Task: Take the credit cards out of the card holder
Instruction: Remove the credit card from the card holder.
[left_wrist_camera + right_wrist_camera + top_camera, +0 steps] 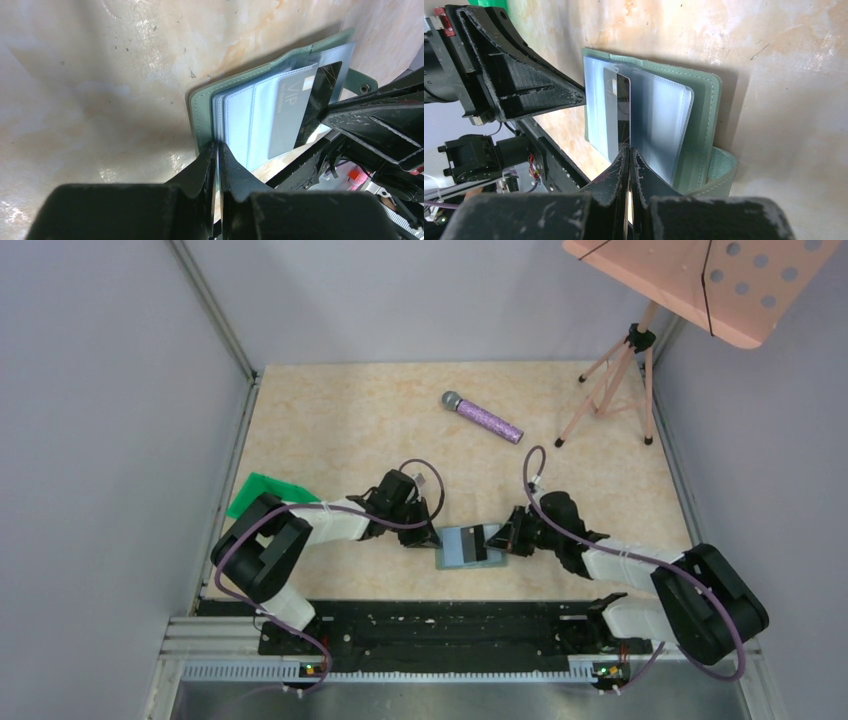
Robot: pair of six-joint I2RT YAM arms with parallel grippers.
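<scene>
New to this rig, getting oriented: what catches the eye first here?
Both arms meet over the open card holder near the front edge of the table. The left gripper has jaws shut on the holder's edge; the right gripper clamps a dark credit card. A glittery purple microphone lies farther back.

right tool (629, 151) — clamped on credit card (617, 110) edge | card lies flat across open card holder (704, 125)
</scene>
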